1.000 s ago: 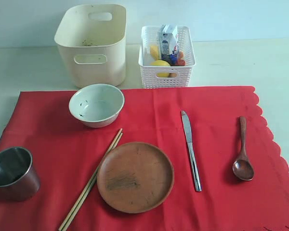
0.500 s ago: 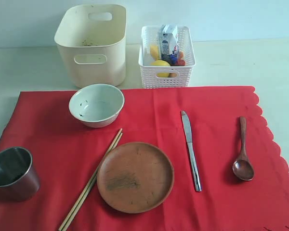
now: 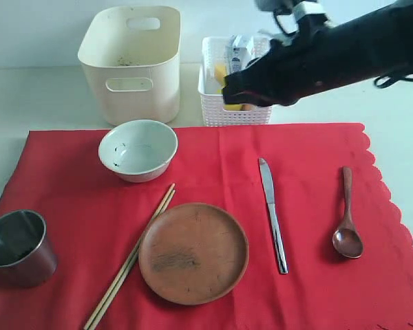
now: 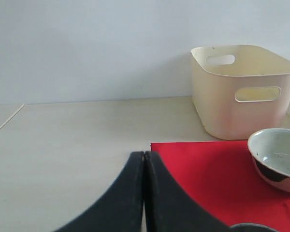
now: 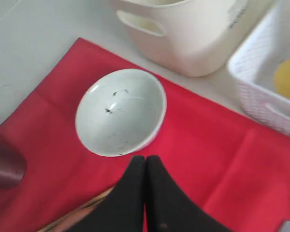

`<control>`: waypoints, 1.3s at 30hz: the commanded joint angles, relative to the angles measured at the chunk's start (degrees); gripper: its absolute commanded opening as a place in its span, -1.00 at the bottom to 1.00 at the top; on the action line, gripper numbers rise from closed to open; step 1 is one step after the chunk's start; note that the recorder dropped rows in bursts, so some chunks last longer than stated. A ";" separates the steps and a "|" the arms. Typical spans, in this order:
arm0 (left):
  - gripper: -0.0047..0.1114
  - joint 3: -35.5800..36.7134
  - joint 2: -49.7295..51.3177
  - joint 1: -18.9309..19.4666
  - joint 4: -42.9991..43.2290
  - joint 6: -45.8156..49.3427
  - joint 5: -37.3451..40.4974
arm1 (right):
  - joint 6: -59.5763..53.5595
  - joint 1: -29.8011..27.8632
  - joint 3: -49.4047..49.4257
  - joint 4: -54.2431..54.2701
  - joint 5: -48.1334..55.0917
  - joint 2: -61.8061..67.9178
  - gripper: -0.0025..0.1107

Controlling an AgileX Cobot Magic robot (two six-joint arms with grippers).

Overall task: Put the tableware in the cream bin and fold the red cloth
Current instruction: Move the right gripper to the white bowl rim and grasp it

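Your left claw (image 4: 144,153) hangs over the pale table (image 3: 34,103) near the far left corner of the red cloth (image 3: 316,172), its two black fingers pressed flat together with nothing between them. The cloth lies spread flat and unfolded, and all the tableware rests on it.

At its left edge, the steel cup (image 3: 17,246) stands upright. Next, the wooden chopsticks (image 3: 131,258) lie side by side on a slant, just beside the rim of the round brown plate (image 3: 193,252). Behind them the pale bowl (image 3: 138,149) sits upright near the cloth's far edge. The cream bin (image 3: 132,65) stands off the cloth just behind the bowl.

Right of the bin you have the white lattice basket (image 3: 241,113), with something yellow showing inside. The metal knife (image 3: 272,214) lies right of the plate, well apart from it, and the dark wooden spoon (image 3: 347,223) lies further right with its bowl end toward the near edge.

Your right arm (image 3: 330,55) comes in from the upper right and covers part of the basket. Your right claw (image 5: 145,157) is closed, fingers meeting, gripping nothing, above the cloth beside the bowl
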 commanded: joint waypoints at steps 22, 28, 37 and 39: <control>-0.90 0.17 -0.39 0.00 -0.31 -0.03 0.00 | -5.98 13.67 -13.37 6.45 -19.67 20.25 0.34; -0.90 0.17 -0.39 0.00 -0.31 -0.03 0.00 | -5.98 13.67 -17.90 5.70 -18.54 25.48 0.34; -0.90 0.17 -0.39 0.00 -0.31 -0.03 0.00 | -6.14 13.67 -19.77 1.44 -20.38 30.95 0.04; -0.90 0.17 -0.39 0.00 -0.31 -0.03 0.00 | -6.14 13.67 -19.77 1.17 -20.12 30.95 -0.20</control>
